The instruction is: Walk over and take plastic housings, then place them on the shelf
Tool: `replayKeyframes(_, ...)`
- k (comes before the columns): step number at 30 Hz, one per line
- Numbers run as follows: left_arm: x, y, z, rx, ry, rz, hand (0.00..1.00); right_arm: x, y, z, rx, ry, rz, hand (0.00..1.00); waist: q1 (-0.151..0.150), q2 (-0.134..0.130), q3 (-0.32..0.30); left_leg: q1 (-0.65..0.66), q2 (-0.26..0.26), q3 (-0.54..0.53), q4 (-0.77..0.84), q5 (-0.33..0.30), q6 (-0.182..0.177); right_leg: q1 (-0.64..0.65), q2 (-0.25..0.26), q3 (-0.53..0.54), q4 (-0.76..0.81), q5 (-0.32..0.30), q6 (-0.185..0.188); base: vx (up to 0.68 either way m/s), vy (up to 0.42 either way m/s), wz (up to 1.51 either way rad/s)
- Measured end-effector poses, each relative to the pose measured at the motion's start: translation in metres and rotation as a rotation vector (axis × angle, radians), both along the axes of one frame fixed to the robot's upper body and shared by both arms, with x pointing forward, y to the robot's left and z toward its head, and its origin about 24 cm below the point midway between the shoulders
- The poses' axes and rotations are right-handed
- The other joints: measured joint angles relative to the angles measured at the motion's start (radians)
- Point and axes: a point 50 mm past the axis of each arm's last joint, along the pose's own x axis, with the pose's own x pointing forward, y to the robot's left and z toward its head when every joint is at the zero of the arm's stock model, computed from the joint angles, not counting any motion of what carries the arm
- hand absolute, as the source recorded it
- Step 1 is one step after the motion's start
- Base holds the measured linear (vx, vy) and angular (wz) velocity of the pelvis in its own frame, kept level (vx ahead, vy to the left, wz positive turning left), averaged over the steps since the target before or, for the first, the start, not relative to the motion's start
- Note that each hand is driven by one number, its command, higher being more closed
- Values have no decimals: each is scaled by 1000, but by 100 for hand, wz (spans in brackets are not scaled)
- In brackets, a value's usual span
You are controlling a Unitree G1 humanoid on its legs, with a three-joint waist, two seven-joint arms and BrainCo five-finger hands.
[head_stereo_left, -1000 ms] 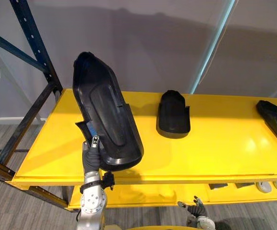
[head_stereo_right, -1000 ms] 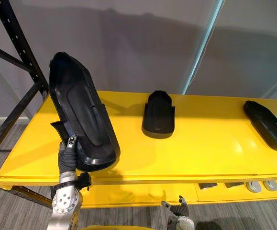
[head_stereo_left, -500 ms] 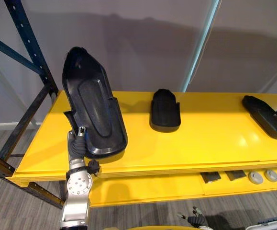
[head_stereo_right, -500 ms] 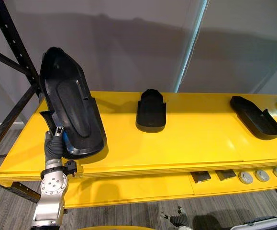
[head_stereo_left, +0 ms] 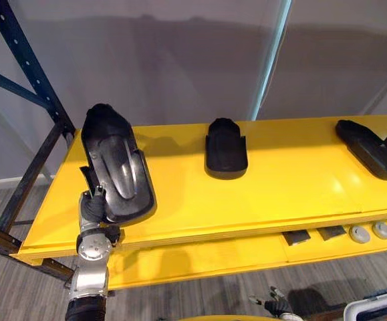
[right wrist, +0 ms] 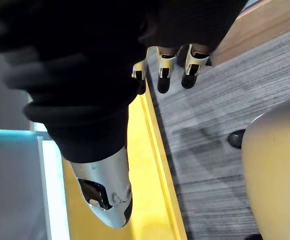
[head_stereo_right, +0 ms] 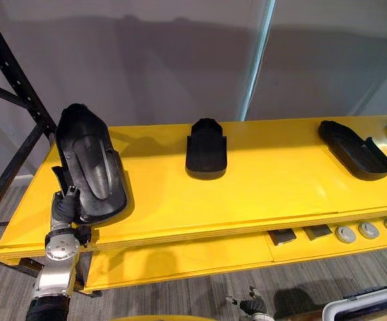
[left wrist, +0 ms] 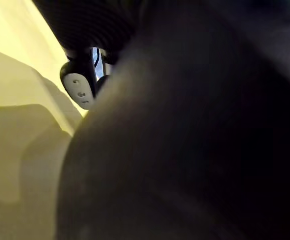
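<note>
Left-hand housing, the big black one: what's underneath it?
The yellow shelf lies beneath the large housing, and the left hand grips its near lower edge. Whether its underside touches the shelf is hidden by the housing itself.

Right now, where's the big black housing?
Eye views: big black housing in the left hand at the left end of the yellow shelf, by the blue rack upright, left of the smaller housing.

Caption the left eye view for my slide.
Left hand grips a large black housing at the yellow shelf's left end; a second housing lies mid-shelf, a third housing further right.
</note>
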Motion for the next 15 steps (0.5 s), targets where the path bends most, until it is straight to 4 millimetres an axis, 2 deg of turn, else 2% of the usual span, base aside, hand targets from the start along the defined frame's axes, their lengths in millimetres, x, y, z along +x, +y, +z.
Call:
replayKeyframes(5, -6, 22, -5, 34, 65, 59, 100, -1, -1, 0, -1, 1, -4, 0, 0, 3, 2, 40, -21, -6, -85, 33, -3, -15, -1, 27, -5, 8, 5, -92, 16, -14)
replayKeyframes(15, 3, 56, -2, 110, 163, 98, 100, -3, 0, -1, 2, 10, 5, 0, 1, -4, 1, 41, -33, -34, -110, 54, -1, -12, -1, 31, -28, 10, 11, 20, 4, 0)
